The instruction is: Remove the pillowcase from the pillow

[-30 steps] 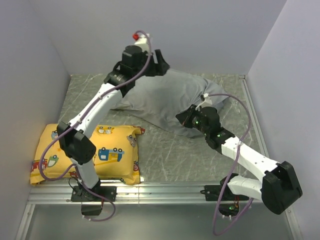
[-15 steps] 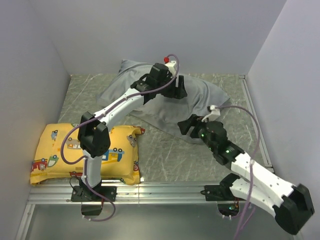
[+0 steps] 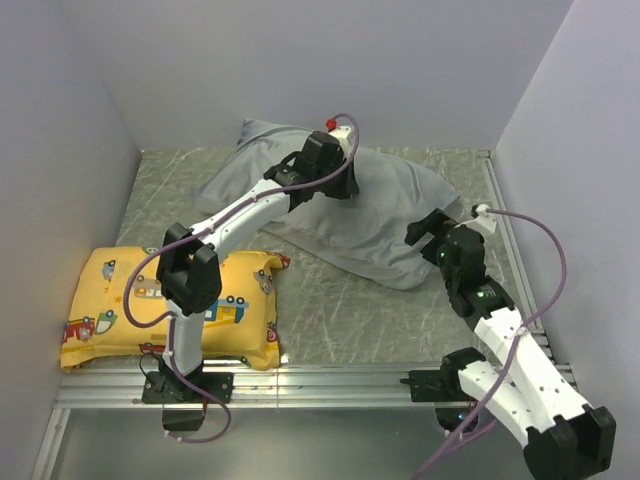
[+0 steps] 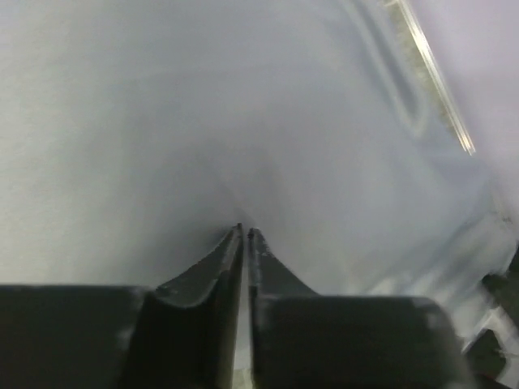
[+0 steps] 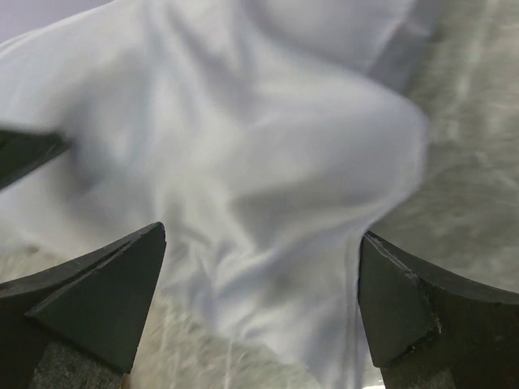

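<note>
**Thin pinch, nothing anchored: the pillowcase may slip free or drag everything along.**
Your left gripper [image 4: 244, 231] is closed on a small pinch of the pillowcase [image 3: 370, 215] toward the back of the tabletop [image 3: 340, 310], with folds running into its tips. Your right gripper [image 5: 261, 237] hangs with its jaws wide apart at the pillowcase's right end, holding nothing. The pillow does not show; it is probably inside the grey bulk. If you pull with the left alone, the whole bundle likely travels, or the thin cloth slides out of the pinch. If you close the right too shallow, you catch only fabric and nothing separates. The yellow cushion [image 3: 110, 300] lies well apart.
</note>
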Available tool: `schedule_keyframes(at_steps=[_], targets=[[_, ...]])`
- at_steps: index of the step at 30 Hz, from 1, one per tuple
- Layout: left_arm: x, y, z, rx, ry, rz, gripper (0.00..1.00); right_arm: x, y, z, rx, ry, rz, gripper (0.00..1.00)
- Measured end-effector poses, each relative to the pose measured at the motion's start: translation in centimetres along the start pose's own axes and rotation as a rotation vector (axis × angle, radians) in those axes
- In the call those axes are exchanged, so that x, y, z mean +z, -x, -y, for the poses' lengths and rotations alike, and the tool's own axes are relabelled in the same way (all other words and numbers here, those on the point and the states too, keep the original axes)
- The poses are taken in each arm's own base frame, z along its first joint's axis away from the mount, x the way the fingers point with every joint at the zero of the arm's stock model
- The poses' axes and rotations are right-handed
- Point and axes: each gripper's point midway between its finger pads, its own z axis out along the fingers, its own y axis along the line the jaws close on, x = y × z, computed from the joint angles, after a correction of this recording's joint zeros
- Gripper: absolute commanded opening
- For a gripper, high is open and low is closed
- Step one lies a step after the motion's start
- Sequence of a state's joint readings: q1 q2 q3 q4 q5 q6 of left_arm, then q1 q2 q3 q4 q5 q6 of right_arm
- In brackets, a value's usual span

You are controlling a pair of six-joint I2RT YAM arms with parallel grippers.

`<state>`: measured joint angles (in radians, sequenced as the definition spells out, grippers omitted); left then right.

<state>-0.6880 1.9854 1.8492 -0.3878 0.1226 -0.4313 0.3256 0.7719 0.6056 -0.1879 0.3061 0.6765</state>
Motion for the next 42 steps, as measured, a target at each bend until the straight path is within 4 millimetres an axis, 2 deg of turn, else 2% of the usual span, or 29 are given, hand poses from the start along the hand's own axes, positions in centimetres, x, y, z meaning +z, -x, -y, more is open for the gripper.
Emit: schedule_keyframes(at_steps=[3,5,6,8,9,13,15,17,19,20,22,23,24,25,27,30,35,37,38,42], targets=[[0.3,-0.7,-1.0,-0.004,0.043,-0.01,0.06,1.2,0.6,1.8,0.034,-0.054,-0.014,1.0],[0.3,-0.9,-1.3,-0.004,0.052,-0.015,0.11,1.9,0.6,2.5,0.056,-0.072,-0.038,0.99],[0.4,-1.0,-1.3,-0.003,0.052,-0.016,0.18,2.2,0.6,2.6,0.062,-0.075,-0.05,0.98],[0.4,-1.1,-1.2,-0.003,0.048,-0.013,0.26,2.7,0.5,2.2,0.065,-0.064,-0.076,0.92],[0.3,-1.3,-1.1,-0.005,0.042,-0.011,0.35,2.9,0.6,1.7,0.069,-0.053,-0.087,0.92],[-0.7,-2.2,-0.1,-0.017,0.007,-0.016,0.47,3.4,2.2,-0.1,0.078,-0.01,-0.08,0.91],[-1.5,-2.3,1.1,-0.015,-0.018,-0.014,0.52,3.8,3.5,-1.0,0.079,0.006,-0.066,0.89],[-2.1,-2.3,2.6,-0.008,-0.054,-0.004,0.55,4.6,4.6,-1.8,0.083,0.028,-0.056,0.7],[-2.8,-2.5,4.7,0.006,-0.099,0.011,0.59,5.6,4.9,-2.5,0.086,0.057,-0.076,0.48],[-3.2,-2.7,5.8,0.012,-0.121,0.016,0.6,6.1,4.7,-2.8,0.092,0.069,-0.094,0.28],[-3.9,-3.4,8.0,0.026,-0.167,0.027,0.63,7.1,4.1,-3.4,0.095,0.093,-0.14,0.2],[-4.2,-3.8,9.1,0.033,-0.19,0.033,0.63,7.5,3.5,-3.5,0.099,0.099,-0.164,0.24],[-4.5,-4.3,10.2,0.04,-0.214,0.04,0.64,7.7,3.1,-3.3,0.101,0.094,-0.18,0.32],[-4.7,-4.7,11.1,0.047,-0.231,0.044,0.64,7.7,2.8,-3.0,0.1,0.079,-0.189,0.56],[-4.7,-5.7,12.5,0.06,-0.253,0.049,0.65,7.5,3.0,-2.5,0.1,0.057,-0.185,0.7],[-4.5,-6.6,13.3,0.07,-0.253,0.052,0.65,6.8,4.6,-1.0,0.115,0.029,-0.125,0.75],[-3.9,-5.9,13.0,0.051,-0.218,0.094,0.64,6.5,6.8,5.3,0.198,-0.093,-0.041,0.84],[-3.3,-5.7,12.5,0.045,-0.191,0.102,0.64,6.8,5.9,7.4,0.227,-0.14,-0.057,0.87],[-3.0,-5.7,12.2,0.044,-0.18,0.104,0.64,7.1,5.3,7.9,0.236,-0.148,-0.075,0.88],[-2.3,-6.1,11.5,0.043,-0.15,0.093,0.64,8.8,2.6,8.2,0.273,-0.118,-0.169,0.89]])
